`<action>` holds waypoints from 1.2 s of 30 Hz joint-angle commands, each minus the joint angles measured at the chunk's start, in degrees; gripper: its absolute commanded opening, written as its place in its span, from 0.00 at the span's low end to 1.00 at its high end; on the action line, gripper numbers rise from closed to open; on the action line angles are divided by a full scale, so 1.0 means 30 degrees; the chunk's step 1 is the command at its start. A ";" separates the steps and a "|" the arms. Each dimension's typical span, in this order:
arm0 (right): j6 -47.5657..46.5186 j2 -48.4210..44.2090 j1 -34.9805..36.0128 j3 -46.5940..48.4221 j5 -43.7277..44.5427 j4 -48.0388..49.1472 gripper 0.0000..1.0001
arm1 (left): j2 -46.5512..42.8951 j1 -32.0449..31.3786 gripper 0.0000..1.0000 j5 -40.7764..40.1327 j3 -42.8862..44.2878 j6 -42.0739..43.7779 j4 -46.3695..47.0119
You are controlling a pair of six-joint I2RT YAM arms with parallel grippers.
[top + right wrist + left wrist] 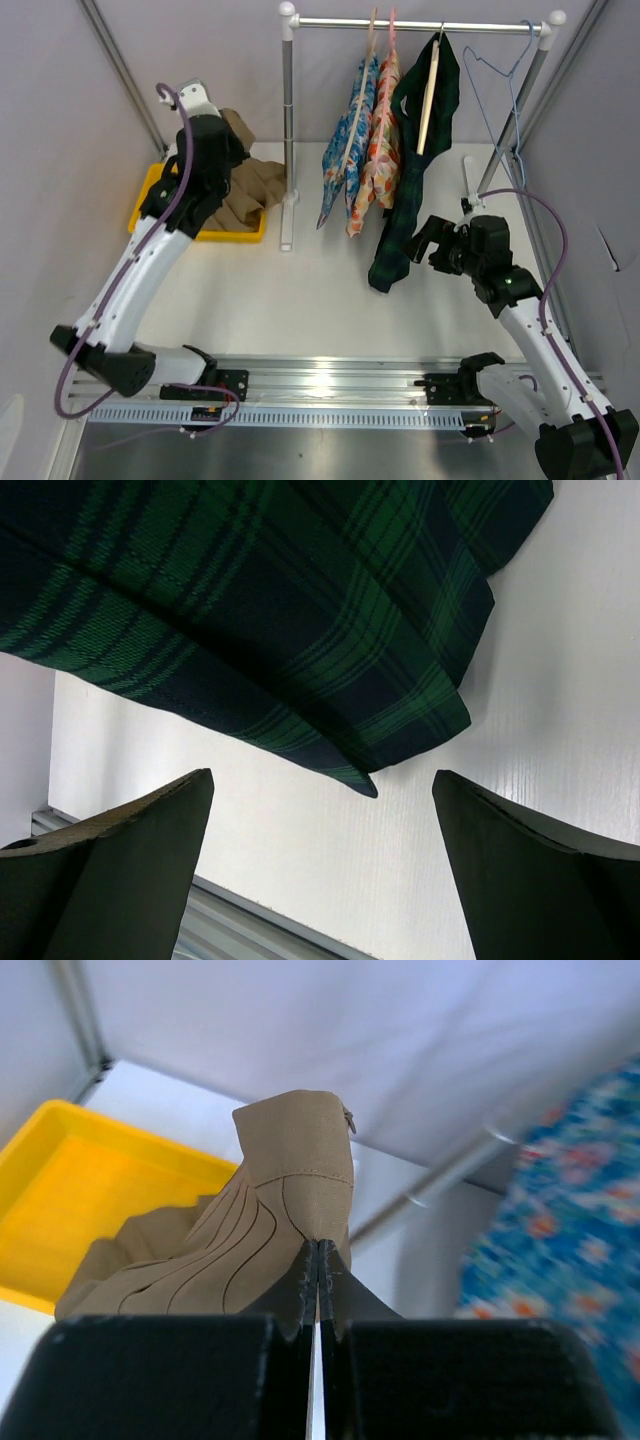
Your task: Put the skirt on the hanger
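Your left tool (318,1265) was pinched shut on the tan skirt (285,1190), holding one end up while the rest lay on the yellow tray (60,1160). Your right tool (320,820) stood wide open, empty, near the green plaid garment (300,600). The blue-grey wire hanger (510,105) hung on the rail (420,24), well apart from the skirt.

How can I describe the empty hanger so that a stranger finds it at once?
Look at the clothes rail across the back. At its right end, beyond the dark green plaid garment, hangs the hanger. It is the only bare one: thin pale blue wire, while the others carry clothes.
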 commanded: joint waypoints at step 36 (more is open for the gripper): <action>0.7683 0.3100 1.4222 -0.3747 0.8299 0.4790 0.92 | -0.4859 -2.0109 0.00 0.1635 -1.9566 -1.2316 0.6751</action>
